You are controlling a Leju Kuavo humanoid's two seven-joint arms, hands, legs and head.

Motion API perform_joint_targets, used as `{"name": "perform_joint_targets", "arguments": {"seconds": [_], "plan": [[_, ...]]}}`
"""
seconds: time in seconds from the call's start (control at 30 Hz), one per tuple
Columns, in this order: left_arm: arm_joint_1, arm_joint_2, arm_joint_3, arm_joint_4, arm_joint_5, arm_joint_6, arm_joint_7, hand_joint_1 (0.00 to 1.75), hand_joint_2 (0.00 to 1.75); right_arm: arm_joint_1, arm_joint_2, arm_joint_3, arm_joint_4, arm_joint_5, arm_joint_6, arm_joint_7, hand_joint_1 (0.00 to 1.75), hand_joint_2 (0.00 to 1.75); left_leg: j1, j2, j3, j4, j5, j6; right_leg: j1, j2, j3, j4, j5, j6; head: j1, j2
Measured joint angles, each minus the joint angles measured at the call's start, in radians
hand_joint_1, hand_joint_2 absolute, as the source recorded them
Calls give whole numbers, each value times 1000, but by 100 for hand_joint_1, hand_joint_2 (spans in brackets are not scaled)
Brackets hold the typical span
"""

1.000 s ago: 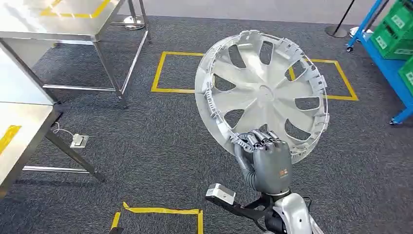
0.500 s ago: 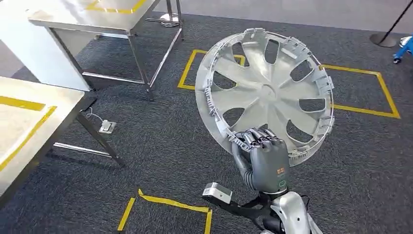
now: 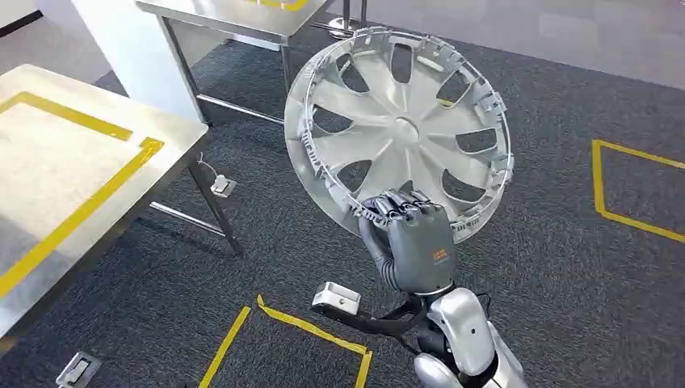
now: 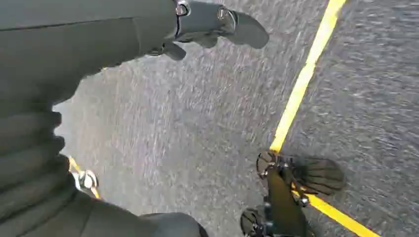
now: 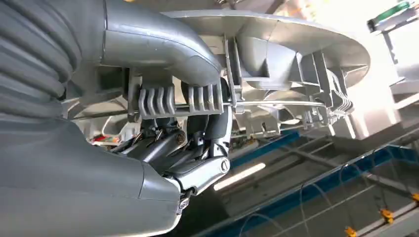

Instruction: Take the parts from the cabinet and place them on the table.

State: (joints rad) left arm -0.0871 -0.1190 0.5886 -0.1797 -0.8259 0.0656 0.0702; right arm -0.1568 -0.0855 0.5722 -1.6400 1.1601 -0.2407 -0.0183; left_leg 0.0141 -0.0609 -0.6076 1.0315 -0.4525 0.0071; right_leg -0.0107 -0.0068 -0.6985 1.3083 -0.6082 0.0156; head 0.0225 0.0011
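A silver hubcap (image 3: 404,129) with spoke cut-outs stands nearly upright over the carpet, its inner side facing me. My right hand (image 3: 412,242) grips its lower rim from below, fingers curled over the edge. In the right wrist view the thumb and fingers (image 5: 197,96) clamp the ribbed rim of the hubcap (image 5: 296,44). A steel table (image 3: 56,162) marked with a yellow tape outline lies to the left of the hubcap. My left hand (image 4: 59,64) hangs over the carpet, thumb held apart from the fingers, with nothing in it.
A second steel table (image 3: 234,16) stands at the back. The near table's leg (image 3: 214,202) and a floor socket box (image 3: 224,187) sit between table and hubcap. Yellow tape marks (image 3: 311,327) lie on the grey carpet; another box (image 3: 78,369) sits at the bottom left.
The whole view has swung left: the taped table now fills the left side and the blue rack has left the picture. The hubcap stays in my right hand's grip.
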Motion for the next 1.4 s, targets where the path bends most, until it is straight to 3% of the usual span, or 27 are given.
{"name": "perform_joint_targets", "arguments": {"seconds": [0.07,0.1,0.13,0.2,0.27,0.33,0.37,0.43,0.47,0.5,0.57,0.6,0.63,0.77,0.8,0.83,0.87,0.93,0.97,1.03,1.1,1.13,1.2,1.27,1.3,1.37,1.4], "plan": [[-1,-1,2,0,-3,-2,-2,0,175,-2,4,1,2,1,0,6,175,175,3,-31,0,3,1,-4,-4,19,74,-159,94,-5,0,0],[-1,-2,2,0,-10,-5,-4,0,175,0,4,1,2,5,-4,7,175,175,6,-43,-1,3,1,-9,-8,61,113,-243,124,-9,0,0],[-4,-2,2,0,-16,-8,-4,0,175,4,4,0,2,12,-9,9,175,175,0,-55,-6,7,3,-19,-7,91,122,-268,111,-13,-1,0],[-6,-2,2,-1,-30,-13,1,0,175,18,5,-3,2,27,-24,13,175,175,8,-75,-14,1,10,-34,-1,74,119,-267,113,-13,-1,0],[-6,0,2,0,-46,-24,13,0,175,32,8,-8,-6,43,-28,21,175,175,10,-95,-19,-8,17,-53,-5,51,123,-278,121,-29,-1,0],[-10,-2,2,0,-55,-27,20,0,175,48,12,-16,-16,54,-33,26,175,175,3,11,-43,43,-22,-50,-5,27,127,-288,127,-46,-12,0],[-17,-2,2,0,-57,-27,21,0,175,56,11,-22,-22,56,-35,26,175,175,6,39,-74,113,-63,-53,-2,13,127,-288,126,-48,-15,0],[-25,-2,2,0,-61,-27,21,0,175,70,11,-32,-23,56,-39,26,175,175,6,52,-142,269,-127,-60,2,-16,126,-287,125,-51,-14,0],[-25,-1,2,0,-63,-27,20,0,175,76,10,-34,-23,54,-42,24,175,175,7,53,-152,298,-129,-62,3,-27,126,-287,124,-51,-14,0],[-24,0,2,0,-63,-27,19,0,175,82,8,-35,-23,52,-48,20,175,175,6,55,-136,278,-110,-63,3,-39,127,-287,124,-51,-14,0],[-22,2,2,0,-63,-24,17,0,175,90,3,-39,-23,47,-64,13,175,175,6,70,-50,125,-35,-60,3,-58,128,-284,121,-47,-15,0],[-23,3,2,-1,-63,-24,16,0,175,91,1,-40,-23,45,-68,11,175,175,5,107,4,31,-3,-57,3,-67,129,-280,118,-43,-14,0],[-28,3,2,-1,-63,-24,16,0,175,93,-1,-41,-23,45,-72,9,175,175,-8,139,14,4,-24,-45,12,-75,127,-276,115,-37,-16,0],[-23,3,2,0,-56,-24,17,0,175,88,-7,-42,-23,42,-76,6,175,175,-9,91,6,-1,-9,-16,12,-109,133,-279,116,-16,-14,0],[-21,3,2,0,-56,-24,17,0,175,85,-8,-43,-23,38,-76,6,175,175,0,81,12,-8,-2,-5,6,-93,133,-273,106,-7,-13,0],[-22,3,2,0,-56,-24,17,0,175,84,-9,-43,-23,35,-77,7,175,175,1,70,9,-9,0,0,3,-42,121,-241,82,-1,-12,0],[-24,3,2,-1,-56,-24,16,0,175,84,-10,-45,-23,35,-77,7,175,175,2,62,6,-9,3,4,2,-12,90,-173,41,3,-8,0],[-24,4,2,0,-56,-24,16,0,175,84,-18,-48,-23,35,-77,7,175,175,2,39,0,-8,5,6,0,0,14,-18,-27,8,-8,0],[-23,4,2,0,-55,-24,16,0,175,85,-20,-48,-23,35,-78,8,175,175,2,27,-2,-5,5,6,0,0,-10,28,-35,8,-7,0],[-21,3,2,0,-55,-24,16,0,175,86,-22,-48,-23,34,-78,10,175,175,3,-2,-3,-2,7,3,-2,2,17,-29,21,5,-7,0],[-23,3,2,0,-55,-24,16,0,175,86,-22,-48,-23,34,-78,13,175,175,5,-29,-3,2,9,-3,-5,30,106,-207,109,-1,-6,0],[-23,3,2,0,-55,-24,16,0,175,86,-22,-48,-23,34,-78,14,175,175,6,-37,-7,2,10,-9,-10,83,132,-263,107,-5,-6,0],[-25,3,2,0,-55,-24,17,0,175,87,-22,-48,-24,36,-76,21,175,175,4,-57,-19,2,17,-27,-4,73,127,-269,110,-6,-8,0],[-21,3,2,0,-54,-24,17,0,175,87,-22,-48,-24,36,-76,24,175,175,8,-77,-20,-10,27,-44,2,56,128,-272,116,-20,-7,0],[-19,7,2,0,-53,-22,17,0,175,87,-22,-48,-24,36,-76,24,175,175,9,-73,-26,-6,26,-48,-9,40,130,-283,123,-30,-6,0],[-20,3,2,0,-52,-21,16,0,175,89,-22,-48,-24,34,-81,19,175,175,2,30,-58,67,-30,-52,-5,18,130,-286,125,-44,-19,0],[-22,4,2,0,-51,-21,16,0,175,90,-23,-48,-23,34,-82,16,175,175,3,47,-91,145,-73,-56,-2,3,129,-285,124,-46,-19,0]]}}
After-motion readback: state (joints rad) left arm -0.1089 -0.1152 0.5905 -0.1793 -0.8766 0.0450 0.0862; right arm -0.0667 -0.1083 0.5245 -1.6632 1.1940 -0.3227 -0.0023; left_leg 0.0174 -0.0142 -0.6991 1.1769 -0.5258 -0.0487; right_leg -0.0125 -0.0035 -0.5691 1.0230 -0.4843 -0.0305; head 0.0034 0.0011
